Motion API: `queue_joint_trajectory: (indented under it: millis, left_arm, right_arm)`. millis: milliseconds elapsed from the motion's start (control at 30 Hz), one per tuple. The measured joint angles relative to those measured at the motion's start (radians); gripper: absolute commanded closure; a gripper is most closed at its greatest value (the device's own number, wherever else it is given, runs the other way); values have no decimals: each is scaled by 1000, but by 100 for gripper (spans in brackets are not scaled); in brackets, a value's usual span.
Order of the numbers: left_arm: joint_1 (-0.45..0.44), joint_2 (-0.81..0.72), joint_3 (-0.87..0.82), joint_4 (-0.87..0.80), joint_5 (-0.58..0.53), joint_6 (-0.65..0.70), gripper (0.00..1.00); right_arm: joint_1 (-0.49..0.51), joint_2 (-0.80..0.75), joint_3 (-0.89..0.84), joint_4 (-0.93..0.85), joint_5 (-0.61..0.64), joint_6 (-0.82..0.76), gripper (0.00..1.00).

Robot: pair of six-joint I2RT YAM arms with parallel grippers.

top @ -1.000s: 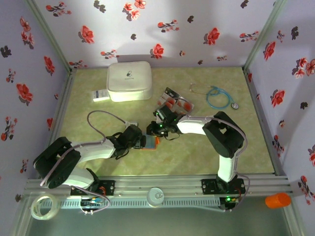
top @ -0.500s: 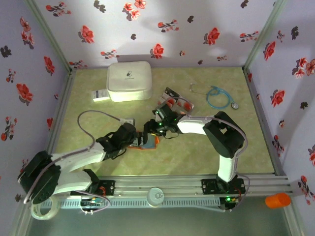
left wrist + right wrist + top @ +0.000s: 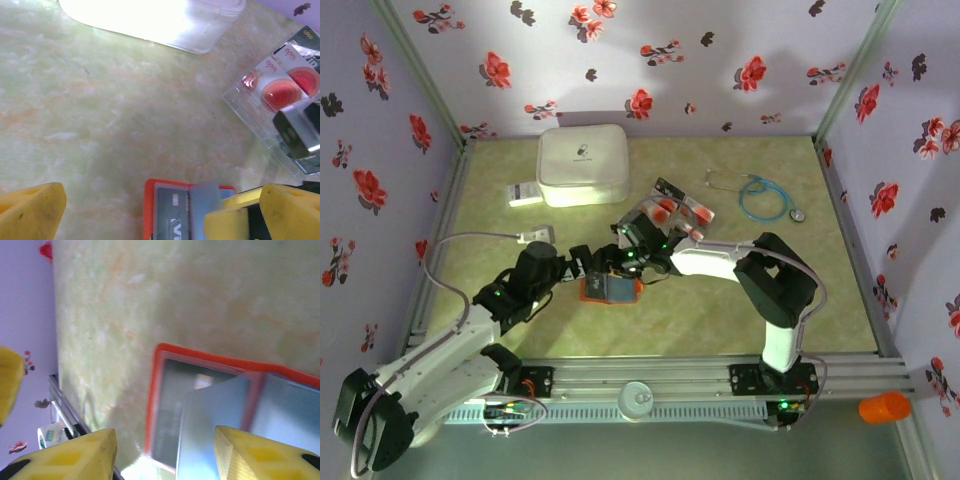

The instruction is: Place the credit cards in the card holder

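Orange-red edging marks the card holder (image 3: 148, 205), which lies open on the green table (image 3: 100, 115), below the tips of my left claw (image 3: 160, 212). That claw is spread wide and grips nothing. A dark grey card (image 3: 172, 220) sits inside the holder, and a bluish-grey flap (image 3: 205, 195) stands up from it towards my right-hand finger. My right claw (image 3: 165, 450) hangs low over the same holder from the other side. Its fingers are partly apart, with the flap in the gap between them, close to one finger. Beyond my left claw and off to its right, more credit cards (image 3: 282, 87) lie in a clear tray (image 3: 240, 102). Further ahead sits a white case (image 3: 200, 25).
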Motion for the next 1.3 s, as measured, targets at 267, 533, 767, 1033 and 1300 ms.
queue_joint_trajectory:
  millis: [267, 533, 767, 1033, 1300]
  left_arm:
    - [23, -35, -18, -27, 0, -14, 0]
    - [35, -58, -18, -51, 0, -18, 0]
    - [40, -62, -24, -67, 0, -18, 0]
    - [40, -60, -61, -74, 0, -23, 0]
    - [40, -16, -69, -58, 9, -29, 0]
  right_arm:
    - [24, 74, 82, -1, 1, 10, 43]
    - [27, 169, 94, 23, 3, 43, 44]
    - [27, 169, 94, 45, 3, 53, 44]
    - [8, 122, 50, 53, 11, 60, 44]
    - [-22, 61, -10, 61, 19, 64, 48]
